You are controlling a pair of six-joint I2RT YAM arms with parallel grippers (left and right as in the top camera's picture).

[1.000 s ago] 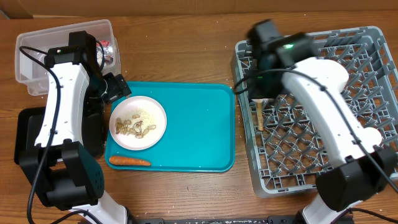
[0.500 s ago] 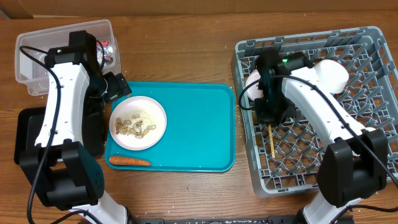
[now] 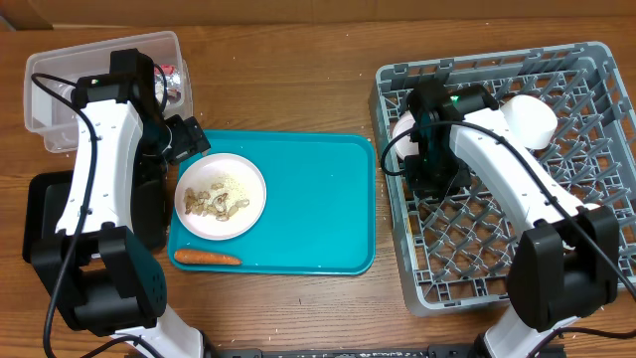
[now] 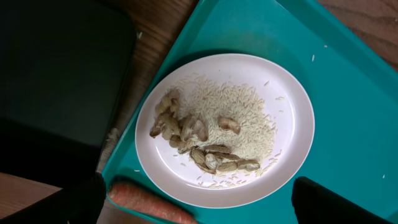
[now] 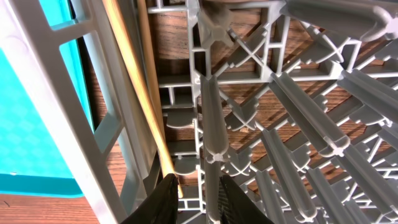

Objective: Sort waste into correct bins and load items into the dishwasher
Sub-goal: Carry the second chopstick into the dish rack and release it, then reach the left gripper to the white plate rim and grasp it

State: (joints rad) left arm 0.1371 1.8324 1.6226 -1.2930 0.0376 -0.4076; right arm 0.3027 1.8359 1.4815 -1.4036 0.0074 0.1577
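Note:
A white plate (image 3: 221, 196) with rice and peanut shells sits on the teal tray (image 3: 318, 209); it also shows in the left wrist view (image 4: 292, 124). A carrot (image 3: 207, 258) lies at the tray's front left, and also shows in the left wrist view (image 4: 143, 202). My left gripper (image 4: 199, 208) is wide open and empty, well above the plate's edge. My right gripper (image 5: 199, 202) is low inside the grey dish rack (image 3: 586, 249), fingers slightly apart round a rack peg. A wooden chopstick (image 5: 140, 93) lies along the rack's left wall, its end beside my left finger.
A clear plastic bin (image 3: 60, 75) holding a shiny wrapper stands at the back left. A black bin (image 3: 50, 214) stands left of the tray. A white bowl (image 3: 529, 119) and another white dish (image 3: 401, 125) sit in the rack's far part.
The right arm dropped into the rack with the chopstick. The chopstick, seen below the gripper half a second ago, no longer shows from overhead. The left arm has not moved.

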